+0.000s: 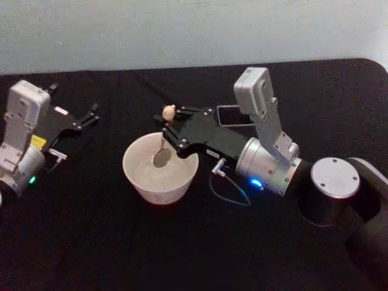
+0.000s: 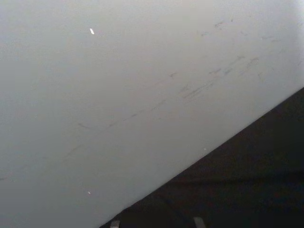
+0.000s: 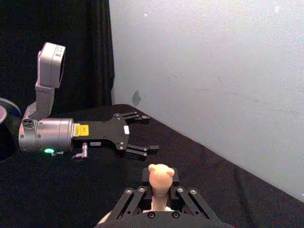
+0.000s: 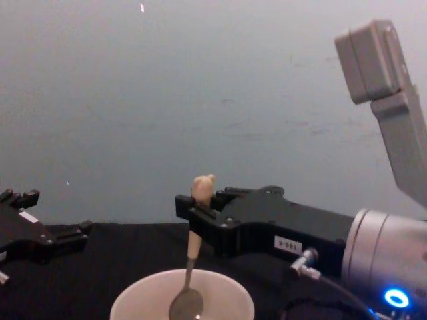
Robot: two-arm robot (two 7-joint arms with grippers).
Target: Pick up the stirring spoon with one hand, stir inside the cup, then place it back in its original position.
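Observation:
The cream-white cup (image 1: 159,168) stands on the black table left of centre, and its rim (image 4: 181,293) shows low in the chest view. My right gripper (image 1: 168,128) is shut on the beige handle of the stirring spoon (image 1: 163,151), just below its animal-head top (image 3: 160,176). The spoon hangs almost upright with its dark metal bowl (image 4: 186,305) down inside the cup. The dark grey holder (image 1: 235,115) sits behind my right arm, partly hidden by it. My left gripper (image 1: 92,115) hovers open at the table's left, also seen as the open left gripper (image 3: 142,133) in the right wrist view.
A pale wall (image 4: 200,100) rises close behind the table's far edge. A thin cable (image 1: 227,188) loops off my right wrist just right of the cup. The black tabletop (image 1: 121,242) stretches toward me in front of the cup.

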